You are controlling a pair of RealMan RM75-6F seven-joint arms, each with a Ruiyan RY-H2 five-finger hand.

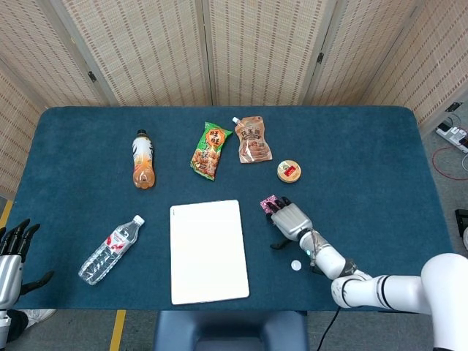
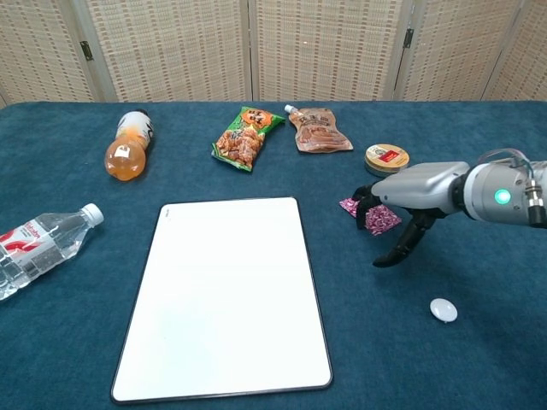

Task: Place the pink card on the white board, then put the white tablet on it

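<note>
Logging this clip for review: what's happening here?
The right hand is over the pink card, fingers on it, to the right of the white board, which is still bare. The white tablet lies untouched on the table nearer the robot. The left hand idles at the table's left edge, holding nothing.

Both views are bright and evenly lit, as if from soft overhead room light. Shadows are faint and short, sitting close beneath objects on the dark teal fabric-covered table [image 1: 365, 161]. The flat white rectangular board [image 2: 229, 295] is the brightest area and looks nearly washed out, showing no surface detail. The clear plastic water bottle [image 2: 41, 243] shows small glints. A small green indicator light glows on the right arm's silver wrist [image 2: 498, 196]. Focus is sharp throughout, with no motion blur. The head view shows slight wide-angle bending at the edges.
</note>
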